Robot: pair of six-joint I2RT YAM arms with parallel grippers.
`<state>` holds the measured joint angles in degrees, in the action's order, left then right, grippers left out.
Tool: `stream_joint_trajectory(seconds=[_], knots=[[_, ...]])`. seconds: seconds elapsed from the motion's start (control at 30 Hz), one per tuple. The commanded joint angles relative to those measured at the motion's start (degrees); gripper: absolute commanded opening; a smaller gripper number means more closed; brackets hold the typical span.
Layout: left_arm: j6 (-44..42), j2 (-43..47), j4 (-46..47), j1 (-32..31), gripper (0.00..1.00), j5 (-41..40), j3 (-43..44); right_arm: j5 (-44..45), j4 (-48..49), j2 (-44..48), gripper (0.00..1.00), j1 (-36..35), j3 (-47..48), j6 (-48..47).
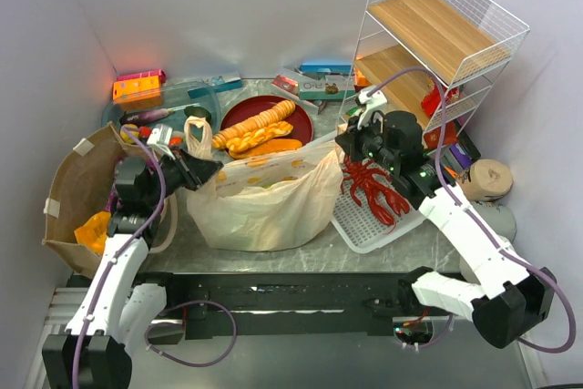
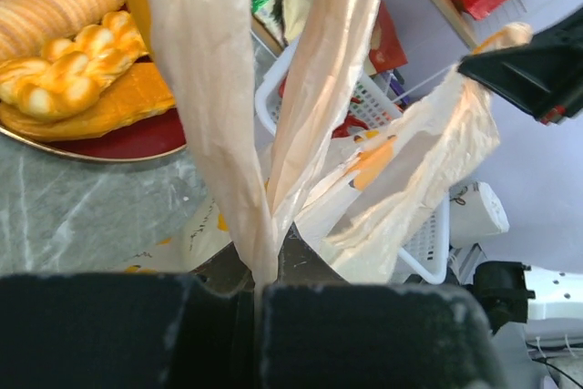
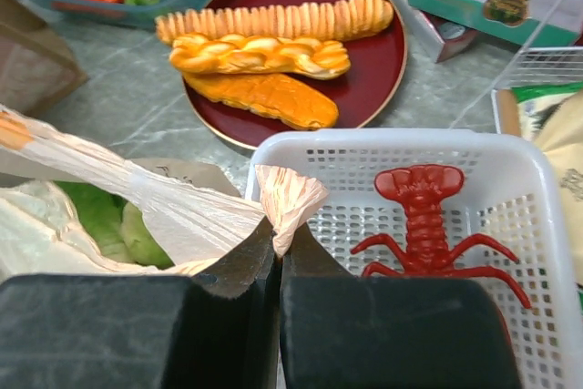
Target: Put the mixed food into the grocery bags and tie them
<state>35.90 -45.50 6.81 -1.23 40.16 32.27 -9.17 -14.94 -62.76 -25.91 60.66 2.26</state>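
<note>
Brown paper: stiff bag (image 1: 73, 198) far left of the tan plastic bag (image 1: 264, 207), orange packet (image 1: 94, 230) inside. At the plastic bag's left side, left gripper (image 1: 206, 173), fingers pressed together, pinching the left handle loop (image 2: 200, 88). Inside the plastic bag, green lettuce (image 3: 96, 216). Behind it, dark red plate (image 1: 242, 110) with three bread loaves (image 1: 260, 129). At its right edge, right gripper (image 1: 345, 145) clamped on the right handle (image 3: 290, 196). Just right of the bag, white slotted basket (image 1: 364, 230) holding red toy lobster (image 1: 372, 190).
</note>
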Motion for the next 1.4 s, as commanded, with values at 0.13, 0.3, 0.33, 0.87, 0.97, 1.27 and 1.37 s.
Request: stream_joint_trajectory(seconds=[0.13,0.3,0.33,0.87,0.97,1.27,1.37], knots=[[4.44,-3.61,11.39,0.36,0.01,7.46,0.94,-16.57,10.89,3.08,0.0,0.0,-2.22,-1.47],[-3.7,-8.99,0.35,-4.29,0.01,8.35,9.81,-17.1,13.36,0.54,0.0,-8.18,0.85,-9.55],[-5.21,-10.74,-1.86,-7.09,0.01,8.18,11.22,-17.98,13.62,-0.94,0.0,-10.1,1.99,-10.17],[-28.07,-31.05,-36.94,-21.26,0.01,12.75,34.25,-28.35,17.31,-9.05,0.01,-16.54,5.25,-15.88],[-31.84,-32.99,-40.28,-23.81,0.01,14.33,35.93,-27.48,16.61,-8.87,0.01,-16.63,5.08,-16.32],[-35.02,-30.97,-42.23,-26.01,0.26,13.01,36.02,-27.22,9.76,-12.03,0.02,-16.72,8.42,-20.01],[-34.32,-29.3,-40.83,-25.92,0.45,11.18,35.23,-27.39,7.91,-12.73,0.02,-16.63,9.47,-20.63]])
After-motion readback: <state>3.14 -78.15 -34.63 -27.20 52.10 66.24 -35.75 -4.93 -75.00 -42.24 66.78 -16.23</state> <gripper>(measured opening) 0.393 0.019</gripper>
